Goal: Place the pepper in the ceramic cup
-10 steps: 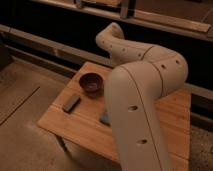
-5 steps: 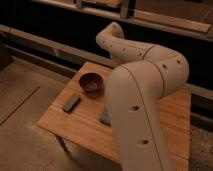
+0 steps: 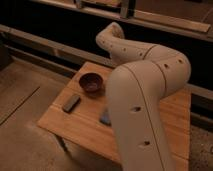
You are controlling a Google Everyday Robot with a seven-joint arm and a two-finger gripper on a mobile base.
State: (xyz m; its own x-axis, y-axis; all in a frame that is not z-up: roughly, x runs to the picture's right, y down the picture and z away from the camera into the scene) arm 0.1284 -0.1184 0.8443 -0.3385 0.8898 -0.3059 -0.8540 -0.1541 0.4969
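Bare workspace: concrete floor (image 3: 22,142), wooden table (image 3: 75,125); tool hidden behind arm (image 3: 142,95).

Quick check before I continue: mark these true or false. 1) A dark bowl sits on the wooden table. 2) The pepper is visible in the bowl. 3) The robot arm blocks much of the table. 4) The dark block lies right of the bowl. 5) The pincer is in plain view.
1) True: the dark bowl sits on the wooden table.
2) False: no pepper shows anywhere.
3) True: the robot arm covers much of the table.
4) False: the dark block lies left of and nearer than the bowl.
5) False: the pincer is out of sight.
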